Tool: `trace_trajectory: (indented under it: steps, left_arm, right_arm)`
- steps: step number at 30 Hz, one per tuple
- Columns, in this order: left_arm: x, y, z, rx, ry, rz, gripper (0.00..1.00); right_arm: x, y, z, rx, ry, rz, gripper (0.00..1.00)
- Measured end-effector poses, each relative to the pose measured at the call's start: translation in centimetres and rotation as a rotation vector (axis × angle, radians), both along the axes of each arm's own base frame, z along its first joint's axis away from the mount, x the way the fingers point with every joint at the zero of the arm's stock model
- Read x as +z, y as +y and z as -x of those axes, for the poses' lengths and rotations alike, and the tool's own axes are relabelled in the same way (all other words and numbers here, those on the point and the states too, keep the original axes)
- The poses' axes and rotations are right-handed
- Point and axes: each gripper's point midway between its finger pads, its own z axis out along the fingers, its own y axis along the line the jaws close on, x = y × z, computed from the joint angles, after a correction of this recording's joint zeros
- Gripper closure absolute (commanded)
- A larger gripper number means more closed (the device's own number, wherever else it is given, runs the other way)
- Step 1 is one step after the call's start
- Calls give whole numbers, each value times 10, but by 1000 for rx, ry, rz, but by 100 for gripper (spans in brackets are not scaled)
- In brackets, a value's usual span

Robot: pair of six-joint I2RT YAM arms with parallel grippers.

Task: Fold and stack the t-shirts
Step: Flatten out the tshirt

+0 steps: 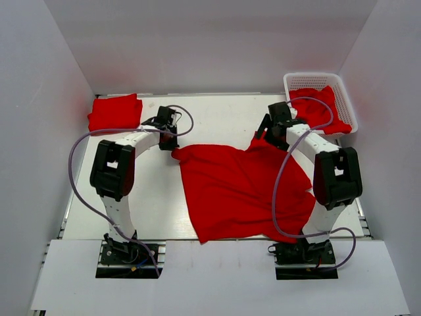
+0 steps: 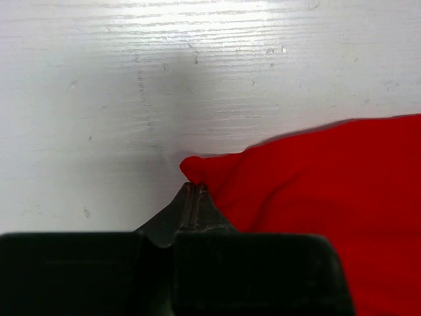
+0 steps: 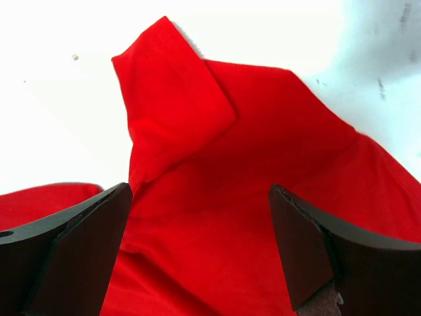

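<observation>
A red t-shirt (image 1: 243,187) lies spread and rumpled on the table's middle. My left gripper (image 1: 172,146) is shut on its far left corner; in the left wrist view the closed fingertips (image 2: 192,187) pinch the corner of the shirt (image 2: 316,178). My right gripper (image 1: 266,135) is open just above the shirt's far right corner; in the right wrist view its fingers (image 3: 99,224) stand wide apart over the shirt (image 3: 217,197), which has a folded flap. A folded red t-shirt (image 1: 115,112) lies at the far left. Another red t-shirt (image 1: 319,108) hangs out of the basket.
A white lattice basket (image 1: 317,82) stands at the far right corner. White walls enclose the table on the left, back and right. The table's near edge (image 1: 197,242) runs just in front of the spread shirt.
</observation>
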Motion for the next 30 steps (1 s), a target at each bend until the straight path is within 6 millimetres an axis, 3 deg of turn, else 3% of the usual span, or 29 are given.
trace_trajectory:
  steps: [5, 17, 30]
  left_arm:
    - [10, 2, -2, 9, -28, -3, 100]
    - [7, 12, 4, 35, -17, -47, 100]
    - [5, 16, 8, 50, -2, -63, 100]
  right_arm:
    - [-12, 0, -14, 14, 12, -57, 11]
    - [-18, 0, -36, 88, -21, -153, 13]
    - [-41, 8, -29, 184, 29, -224, 13]
